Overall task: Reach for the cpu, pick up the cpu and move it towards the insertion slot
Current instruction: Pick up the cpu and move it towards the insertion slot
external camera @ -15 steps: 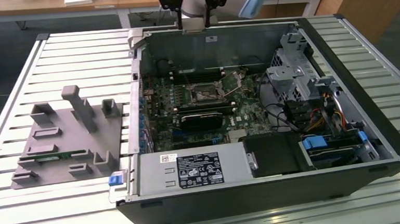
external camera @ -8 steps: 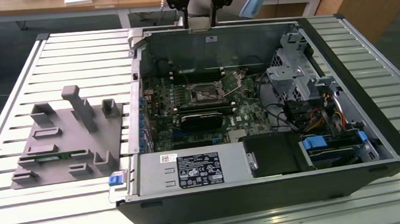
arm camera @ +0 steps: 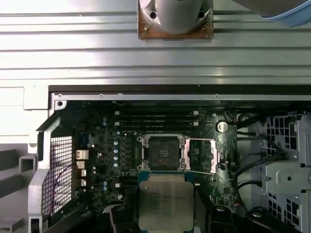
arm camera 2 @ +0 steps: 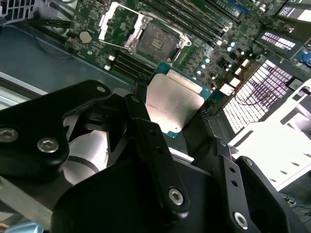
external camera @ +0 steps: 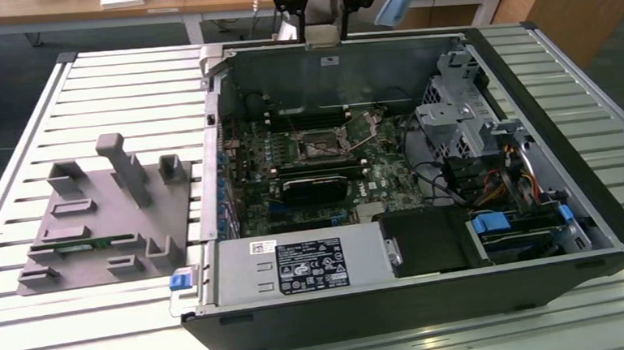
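Slatted metal table under an open computer case, gripper clamped on the cpu in both wrist views, insertion slot just beyond it, exterior view adding grey fixture beside the case.

even daylight, glare on cpu, dim case interior
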Controlling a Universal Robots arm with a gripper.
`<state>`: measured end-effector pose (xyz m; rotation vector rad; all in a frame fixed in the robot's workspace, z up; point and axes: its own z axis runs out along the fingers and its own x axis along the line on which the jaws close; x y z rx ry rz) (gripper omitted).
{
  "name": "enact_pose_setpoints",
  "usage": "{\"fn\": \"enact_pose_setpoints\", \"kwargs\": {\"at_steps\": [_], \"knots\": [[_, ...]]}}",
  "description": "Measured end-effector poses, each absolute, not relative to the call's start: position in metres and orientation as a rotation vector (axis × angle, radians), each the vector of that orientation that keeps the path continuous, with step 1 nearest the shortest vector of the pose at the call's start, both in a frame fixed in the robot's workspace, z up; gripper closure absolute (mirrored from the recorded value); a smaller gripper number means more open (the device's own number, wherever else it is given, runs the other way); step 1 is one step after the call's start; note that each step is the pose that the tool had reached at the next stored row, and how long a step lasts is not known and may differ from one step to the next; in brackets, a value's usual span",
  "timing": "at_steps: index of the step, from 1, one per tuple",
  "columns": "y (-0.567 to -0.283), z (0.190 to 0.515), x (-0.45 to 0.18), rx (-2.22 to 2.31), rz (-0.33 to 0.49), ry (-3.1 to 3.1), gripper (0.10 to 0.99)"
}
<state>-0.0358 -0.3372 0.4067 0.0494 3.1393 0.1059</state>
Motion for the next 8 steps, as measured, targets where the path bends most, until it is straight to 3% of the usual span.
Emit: {"fn": "enact_pose_setpoints", "kwargs": {"at_steps": [8], "knots": [[-0.3369, 0.4068, -0.0350, 0.050, 0.106, 3.139, 0.541]]}}
